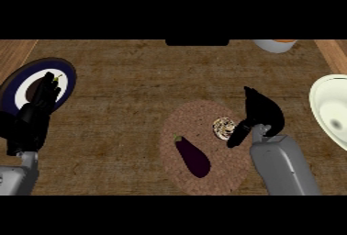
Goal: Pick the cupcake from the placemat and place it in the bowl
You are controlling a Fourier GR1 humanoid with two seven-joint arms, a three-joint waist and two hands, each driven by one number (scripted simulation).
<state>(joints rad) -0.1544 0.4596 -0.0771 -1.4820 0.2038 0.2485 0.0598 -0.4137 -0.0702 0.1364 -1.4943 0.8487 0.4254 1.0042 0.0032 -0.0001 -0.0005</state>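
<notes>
The cupcake sits on the round woven placemat, toward the mat's right side and a little far of its middle. It shows as a small pale, speckled round with darker markings, seen almost straight from above, so it has no clear long axis and I cannot tell which way it points or whether it stands upright. The right hand is just right of it: the fingers reach up toward the far side, fairly straight, while the thumb comes down along the cupcake's right edge, touching or nearly so. The hand is not closed round the cupcake; whether the thumb actually presses it cannot be told. Also on the mat, left and near of the cupcake and apart from it, lies a dark purple eggplant, its long axis running from far-left, where the green stem end is, to near-right. The pale bowl is at the right edge, partly cut off, well apart from the mat. The left hand shows at the left edge, fingers up and relaxed, holding nothing, lying over a dark blue and white plate. At the far edge, right of centre, a white cup is partly visible.
</notes>
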